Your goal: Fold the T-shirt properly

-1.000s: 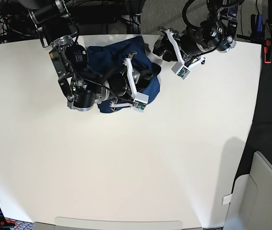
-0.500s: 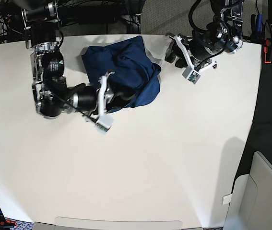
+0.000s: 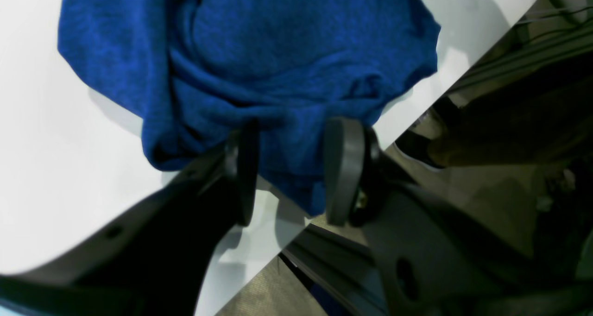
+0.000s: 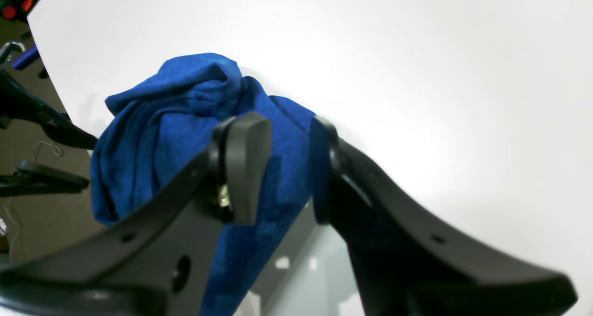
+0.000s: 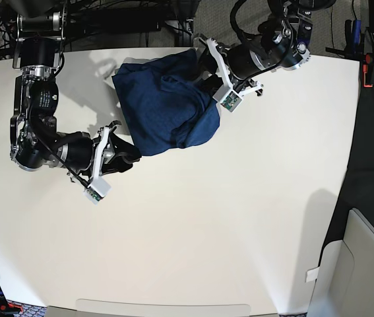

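Two grippers flank the T-shirt [image 5: 167,109], bunched at table [image 5: 239,218] far edge. Left gripper [image 3: 289,172] and right gripper [image 4: 278,167] each w/ jaws parted above cloth, empty. Best pinch one layer only, then spread flat.

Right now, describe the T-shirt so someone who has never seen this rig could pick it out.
Start at the white table and look along its far edge, between the two black arms. The T-shirt is the bunched, dark blue heap of soft heathered knit lying there, plain and unprinted. It is the only cloth on the tabletop; all else nearby is hard black robot hardware.
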Available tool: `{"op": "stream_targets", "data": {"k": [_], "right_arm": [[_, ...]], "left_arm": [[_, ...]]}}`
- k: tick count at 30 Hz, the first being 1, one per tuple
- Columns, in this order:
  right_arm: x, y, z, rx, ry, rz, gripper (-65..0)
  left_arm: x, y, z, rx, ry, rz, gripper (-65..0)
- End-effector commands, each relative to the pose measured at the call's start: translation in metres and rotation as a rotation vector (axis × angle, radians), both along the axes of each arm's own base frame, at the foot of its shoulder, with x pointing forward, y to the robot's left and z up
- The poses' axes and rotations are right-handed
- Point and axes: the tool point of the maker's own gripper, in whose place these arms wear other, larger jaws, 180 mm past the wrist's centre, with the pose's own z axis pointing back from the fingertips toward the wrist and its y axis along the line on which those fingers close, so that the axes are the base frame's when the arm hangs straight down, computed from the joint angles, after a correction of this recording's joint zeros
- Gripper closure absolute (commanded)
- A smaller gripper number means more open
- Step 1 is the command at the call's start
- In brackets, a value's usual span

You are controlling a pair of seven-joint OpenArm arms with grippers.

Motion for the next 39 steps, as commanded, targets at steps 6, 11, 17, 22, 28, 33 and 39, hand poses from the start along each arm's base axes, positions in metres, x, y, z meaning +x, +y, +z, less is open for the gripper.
{"op": "stream_targets", "data": {"k": [6,11,17,22,28,33,39], "right_arm": [[0.006,0.006,0.005,-0.017,-0.042,-0.001,-17.3],[0.009,0.007,-0.006,-0.092,-0.041,-0.022,-17.2],[0.008,0.022,-0.019,-0.171,-0.038,0.005,-17.1],[0.012,0.028,-0.02,-0.193,-0.046,-0.003,-17.1],[0.019,0.029,-0.012,-0.188,-0.067,-0.006,-17.1],[0.019,0.033,-0.011,-0.178,-0.069,-0.003,-17.1],[0.019,0.035,-0.011,-0.175,-0.069,-0.001,-17.1]], "left_arm": [[0.002,-0.01,0.013,-0.055,-0.027,0.003,-20.9],[0.007,-0.014,0.025,-0.119,-0.061,0.028,-20.9],[0.018,-0.022,0.044,-0.215,-0.109,0.048,-15.6],[0.017,-0.033,0.048,-0.255,-0.098,0.039,-12.4],[0.018,-0.046,0.036,-0.269,-0.059,0.018,-12.6],[0.021,-0.041,0.005,-0.235,0.018,0.027,-12.6],[0.003,-0.007,-0.018,-0.122,0.054,0.002,-12.4]]}}
